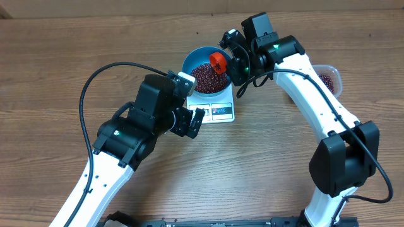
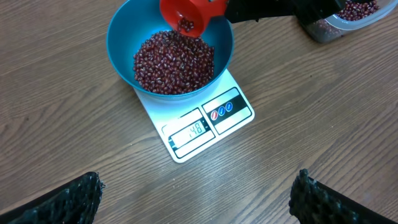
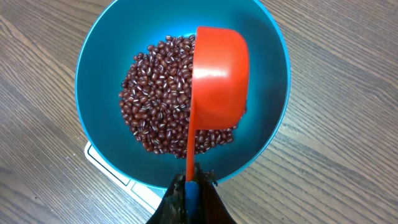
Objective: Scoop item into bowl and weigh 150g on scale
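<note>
Scene: Two robot arms worked at a wooden table (image 1: 50, 75) during a bean-weighing job.
Bowl and scale: The blue bowl (image 2: 124, 37) sat on the white scale (image 2: 205, 127), covering its rear half and leaving the front display (image 2: 194, 130) clear.
Beans: A heap of dark red beans (image 2: 174, 62) covered the bottom of the bowl and ran partway up its sides. More lay in the clear plastic tub (image 2: 348, 15), which stood well apart to the right.
Done so far: By the look of the heap, most of the scooping was behind the robot, and the bowl was already in place for weighing.
In hand: The red scoop (image 3: 217, 68) hung tipped over the middle of the bowl. Its mouth was turned down toward the heap, and a few beans were visible inside it in the left wrist view.
Left to do: Digits were lit on the display, reading about 148. Whether the target weight had been met could not be told. Judging by the scoop's position, the last grains had yet to drop and the reading had yet to be checked. A small top-up or trim seemed possible.
Right gripper: The right gripper (image 3: 189, 186) was clamped tight on the scoop's thin handle, its fingers pressed together around it, just above the bowl's near rim.
Left gripper: The left gripper (image 2: 198, 196) hovered in front of the scale with its fingers spread wide, holding and touching nothing.
</note>
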Motion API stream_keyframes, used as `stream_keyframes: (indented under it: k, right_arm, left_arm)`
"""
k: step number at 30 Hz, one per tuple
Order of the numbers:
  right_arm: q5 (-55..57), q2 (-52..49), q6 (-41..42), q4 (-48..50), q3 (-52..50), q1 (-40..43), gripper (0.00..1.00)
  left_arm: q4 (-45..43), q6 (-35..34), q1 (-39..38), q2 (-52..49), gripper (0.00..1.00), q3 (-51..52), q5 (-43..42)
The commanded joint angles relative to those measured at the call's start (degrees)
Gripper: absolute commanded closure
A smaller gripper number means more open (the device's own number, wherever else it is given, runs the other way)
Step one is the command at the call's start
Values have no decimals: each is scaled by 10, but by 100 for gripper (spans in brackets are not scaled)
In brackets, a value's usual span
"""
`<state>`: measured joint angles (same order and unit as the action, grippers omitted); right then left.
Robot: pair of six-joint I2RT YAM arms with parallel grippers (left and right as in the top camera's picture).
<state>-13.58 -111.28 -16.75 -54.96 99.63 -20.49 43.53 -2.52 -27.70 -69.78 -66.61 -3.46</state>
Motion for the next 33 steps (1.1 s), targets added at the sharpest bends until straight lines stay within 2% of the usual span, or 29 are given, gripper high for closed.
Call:
stream_keyframes:
  k: [1,33]
  right_arm:
    - [-17,14,5,2,17,4,97]
    - [-31,14,5,1,17,4,97]
  left_arm:
    - [0,13,3,-3,1,6,-5]
    - [-1,13,3,-3,0,6,-5]
